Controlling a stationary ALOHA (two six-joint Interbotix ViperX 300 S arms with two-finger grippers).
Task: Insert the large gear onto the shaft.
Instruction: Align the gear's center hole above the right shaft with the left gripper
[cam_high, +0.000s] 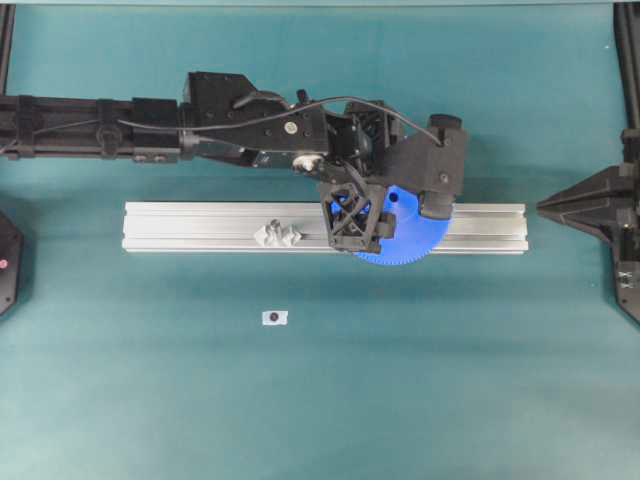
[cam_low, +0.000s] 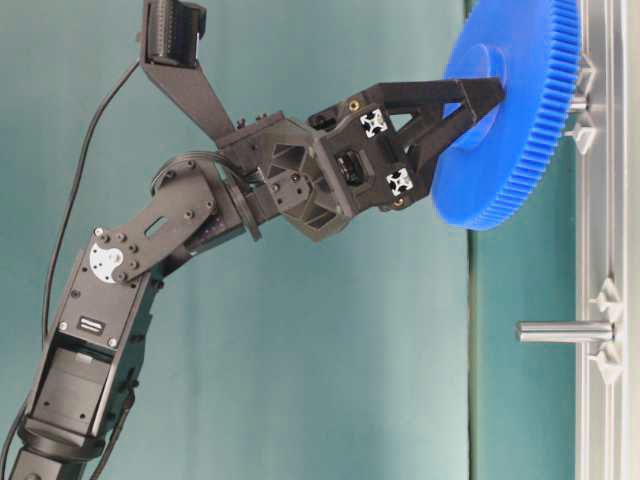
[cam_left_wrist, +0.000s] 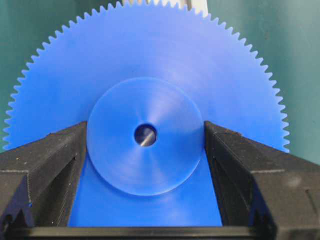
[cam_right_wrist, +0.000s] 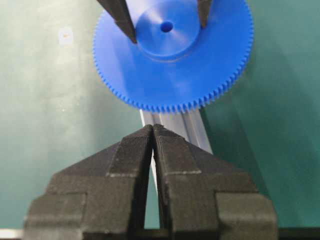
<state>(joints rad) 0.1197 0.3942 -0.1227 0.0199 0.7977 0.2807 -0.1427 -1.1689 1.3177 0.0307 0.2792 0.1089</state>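
Note:
The large gear (cam_left_wrist: 150, 65) is a bright-blue toothed disc, and my left gripper (cam_left_wrist: 145, 128) is shut on its raised hub (cam_left_wrist: 125, 165), one finger pressed to each side. Silvery metal of the shaft (cam_left_wrist: 146, 135) shows inside the centre hole. In the table-level view the gear (cam_low: 520, 150) sits slightly tilted close against the rail, with a short bit of shaft (cam_low: 577, 101) showing between them. From overhead, the gear (cam_high: 412, 243) pokes out below the left wrist. My right gripper (cam_right_wrist: 153, 127) is shut with nothing in it, hanging back from the gear (cam_right_wrist: 165, 80).
A silver aluminium rail (cam_high: 200, 226) runs across the table and carries a second bare pin (cam_low: 565, 331) on a clear mount (cam_high: 277, 235). A small white tag (cam_high: 274, 317) lies on the green mat in front. The right arm (cam_high: 590, 205) rests at the right edge.

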